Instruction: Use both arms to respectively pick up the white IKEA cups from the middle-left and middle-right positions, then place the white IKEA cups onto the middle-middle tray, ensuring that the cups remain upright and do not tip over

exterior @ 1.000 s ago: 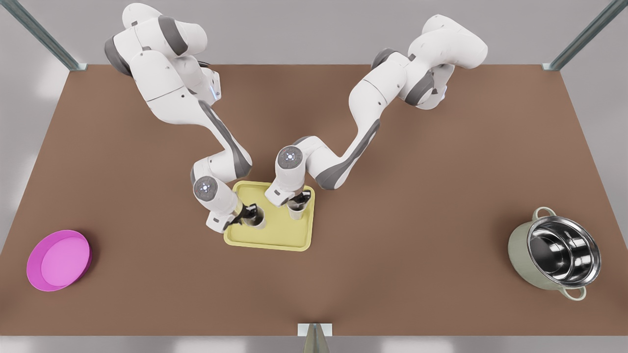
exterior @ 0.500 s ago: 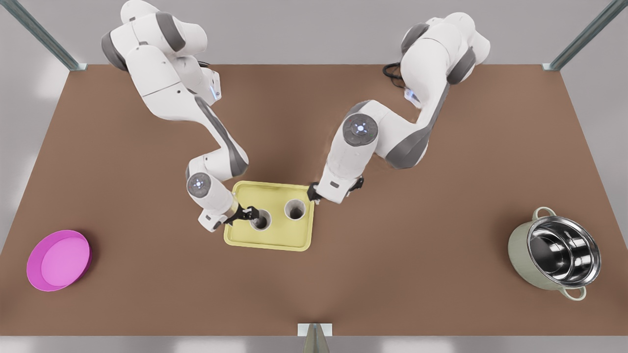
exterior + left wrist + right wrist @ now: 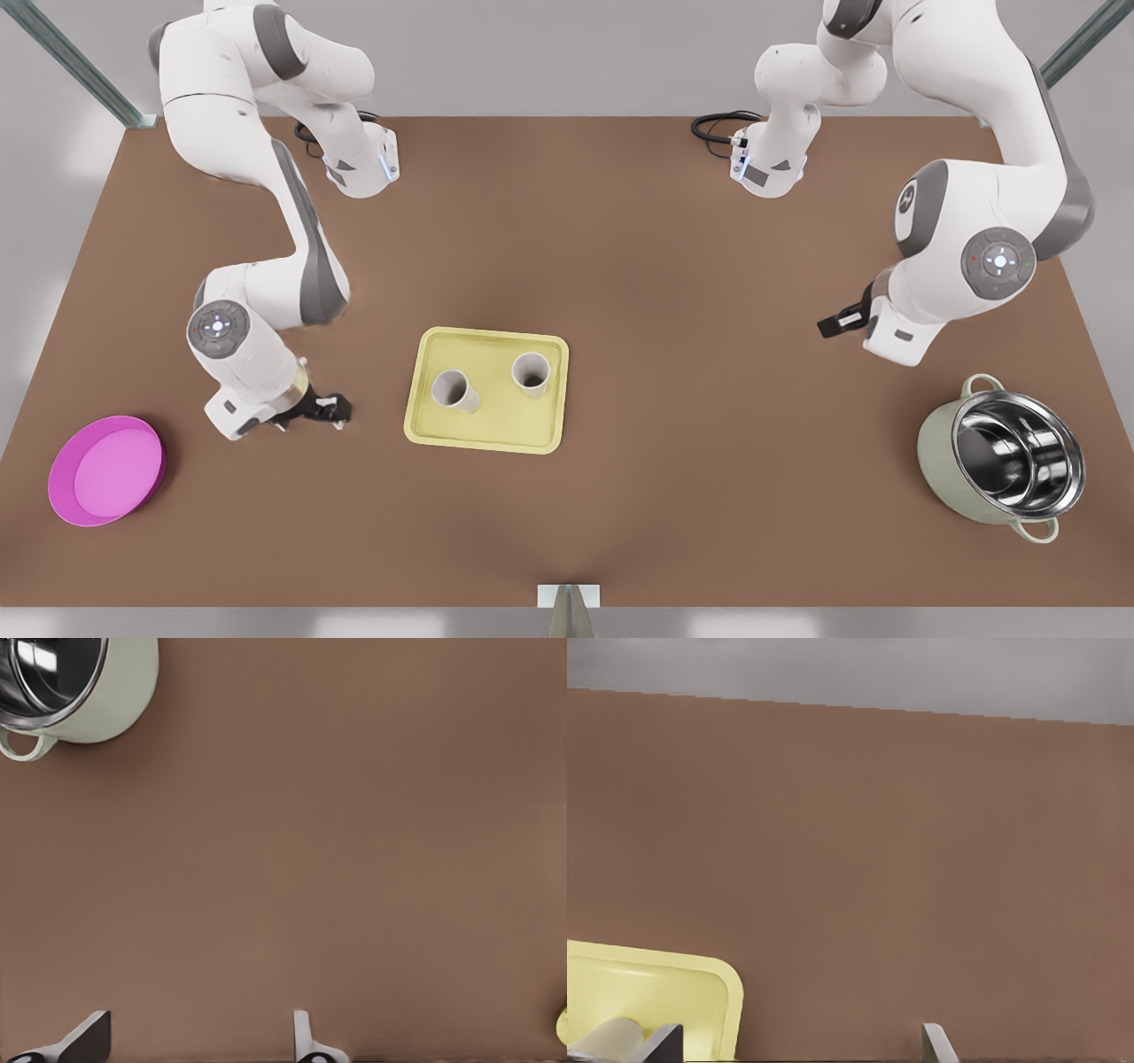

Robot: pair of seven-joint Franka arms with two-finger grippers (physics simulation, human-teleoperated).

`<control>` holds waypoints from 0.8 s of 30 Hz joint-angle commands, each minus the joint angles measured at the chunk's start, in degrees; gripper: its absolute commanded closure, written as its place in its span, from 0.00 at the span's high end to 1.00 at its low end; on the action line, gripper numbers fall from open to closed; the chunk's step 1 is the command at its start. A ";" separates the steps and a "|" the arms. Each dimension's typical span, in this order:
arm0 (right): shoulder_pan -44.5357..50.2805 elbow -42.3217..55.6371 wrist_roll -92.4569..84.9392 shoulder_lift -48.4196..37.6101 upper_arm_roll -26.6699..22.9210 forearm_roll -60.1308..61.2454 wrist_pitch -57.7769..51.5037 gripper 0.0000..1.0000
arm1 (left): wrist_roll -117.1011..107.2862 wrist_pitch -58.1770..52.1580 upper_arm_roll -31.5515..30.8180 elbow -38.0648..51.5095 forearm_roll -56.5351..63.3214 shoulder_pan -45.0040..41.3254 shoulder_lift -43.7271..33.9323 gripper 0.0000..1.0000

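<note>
The pale-yellow tray (image 3: 485,434) lies mid-table with both white cups on it. One cup (image 3: 532,373) stands upright near its far right corner. The other cup (image 3: 454,391) sits nearer the front view's left and looks tilted, its mouth turned that way. My left gripper (image 3: 326,410) hovers open and empty over the table far to the front view's right of the tray; its fingertips (image 3: 89,1041) show spread apart. My right gripper (image 3: 833,323) is at the front view's left of the tray, open and empty, with the tray (image 3: 673,992) and a cup (image 3: 611,1036) in its wrist view.
A round magenta dish (image 3: 106,470) sits at the front view's near left. A steel pot (image 3: 1005,456) with pale green sides stands at the near right; the pot (image 3: 71,682) also shows in the left wrist view. Black cables (image 3: 713,128) lie by the right arm's base.
Both grippers let go of the cups and pulled away from the tray, right arm toward the front view's left, left arm far to its right. The left-hand cup shifted slightly leftward.
</note>
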 commanded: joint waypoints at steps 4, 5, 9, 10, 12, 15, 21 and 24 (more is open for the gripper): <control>0.13 -0.50 -18.07 -13.60 -3.80 4.28 -26.32 1.00 | 24.86 -4.07 -0.79 2.25 -2.53 -0.14 0.57 1.00; 0.22 -0.33 -18.07 -14.30 -4.24 4.37 -27.20 1.00 | 24.94 -3.81 -0.88 2.25 -2.53 -0.23 0.66 1.00; 1.36 -0.94 -17.46 -16.24 -4.25 4.28 -29.14 1.00 | 24.95 -5.56 -0.97 2.08 -3.76 -0.67 0.57 1.00; 1.28 -1.03 -17.20 -16.15 -4.24 4.28 -29.14 1.00 | 24.95 -5.30 -0.97 2.08 -3.67 -0.58 0.66 1.00; 1.10 -1.38 -17.11 -15.54 -4.16 4.20 -29.14 1.00 | 24.95 -5.13 -0.97 2.08 -3.67 -0.50 0.83 1.00; 0.92 -1.21 -17.11 -16.15 -4.16 4.28 -28.78 1.00 | 24.95 -4.69 -0.88 2.08 -3.58 -0.41 1.01 1.00; 0.13 0.29 -16.32 -18.26 -5.56 3.67 -28.61 1.00 | 24.95 -4.69 -0.97 1.99 -3.58 -0.58 1.45 1.00; 0.13 0.73 -15.52 -18.26 -6.00 4.11 -28.78 1.00 | 24.86 -4.69 -0.97 1.99 -3.58 -0.58 1.45 1.00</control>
